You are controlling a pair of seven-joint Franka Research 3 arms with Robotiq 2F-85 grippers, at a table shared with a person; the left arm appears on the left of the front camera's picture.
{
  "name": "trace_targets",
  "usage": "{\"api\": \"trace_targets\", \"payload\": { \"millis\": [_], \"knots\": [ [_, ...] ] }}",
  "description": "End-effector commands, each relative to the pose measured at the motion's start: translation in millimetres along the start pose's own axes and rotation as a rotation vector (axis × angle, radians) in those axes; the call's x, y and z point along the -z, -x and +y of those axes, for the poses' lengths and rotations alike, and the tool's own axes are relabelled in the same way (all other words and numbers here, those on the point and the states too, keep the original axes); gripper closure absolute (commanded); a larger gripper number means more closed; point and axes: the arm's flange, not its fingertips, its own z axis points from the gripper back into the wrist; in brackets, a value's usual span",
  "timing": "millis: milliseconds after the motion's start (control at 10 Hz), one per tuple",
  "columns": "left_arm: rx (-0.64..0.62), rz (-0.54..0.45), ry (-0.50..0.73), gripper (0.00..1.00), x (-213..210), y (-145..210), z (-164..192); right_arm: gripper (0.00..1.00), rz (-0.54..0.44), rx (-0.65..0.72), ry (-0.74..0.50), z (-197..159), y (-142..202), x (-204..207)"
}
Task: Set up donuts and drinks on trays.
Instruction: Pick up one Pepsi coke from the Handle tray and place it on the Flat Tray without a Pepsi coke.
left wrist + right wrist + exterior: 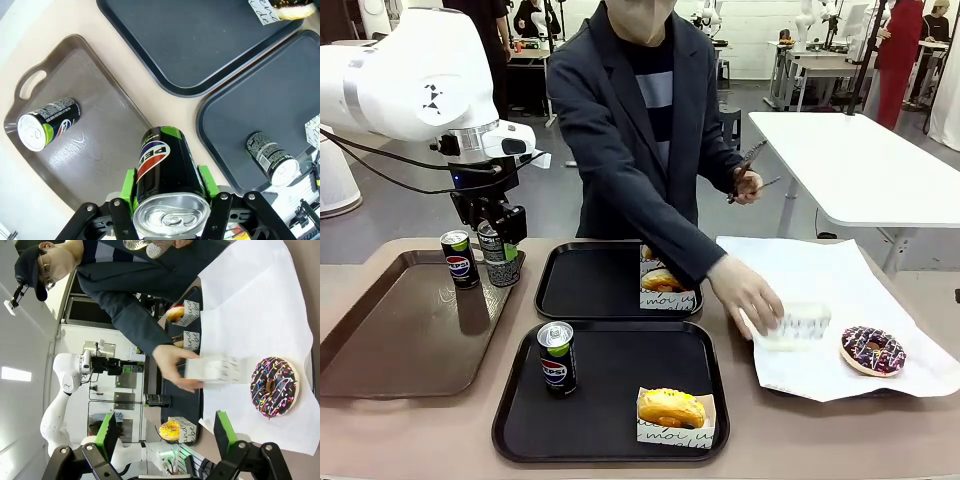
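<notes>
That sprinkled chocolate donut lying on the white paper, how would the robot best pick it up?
Probably from straight above, pinching the sprinkled donut across its outer edge on two opposite sides. It lies flat on the white paper, so its sides are free while its underside is not. A gentle squeeze would likely spare the glaze.

A white table (pixel 850 160) stands on grey floor (pixel 400 225) (more tables (pixel 810 58) farther back).
</notes>
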Motion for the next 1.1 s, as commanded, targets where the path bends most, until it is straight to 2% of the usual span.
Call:
{"api": "trace_targets", "payload": {
  "millis": [0, 400, 500, 700, 900, 1000],
  "knots": [
    [0.012, -0.011, 0.013, 0.41, -6, 2, -1, 0.00, 0.000, -0.006, -0.011, 0, -1, 1],
    [0.058, -0.038, 0.017, 0.41, -1, -35, -11, 0.00, 0.000, -0.006, -0.011, 0, -1, 1],
    [0.110, -0.006, 0.011, 0.41, -3, -29, -17, 0.00, 0.000, -0.006, -0.011, 0, -1, 1],
    [0.232, 0.104, 0.041, 0.41, -27, 23, -14, 0.00, 0.000, -0.006, -0.011, 0, -1, 1],
    [0.270, 0.110, 0.059, 0.41, -48, 75, -2, 0.00, 0.000, -0.006, -0.011, 0, -1, 1],
    [0.277, 0.102, 0.037, 0.41, -50, 85, -2, 0.00, 0.000, -0.006, -0.011, 0, -1, 1]
  ]
}}
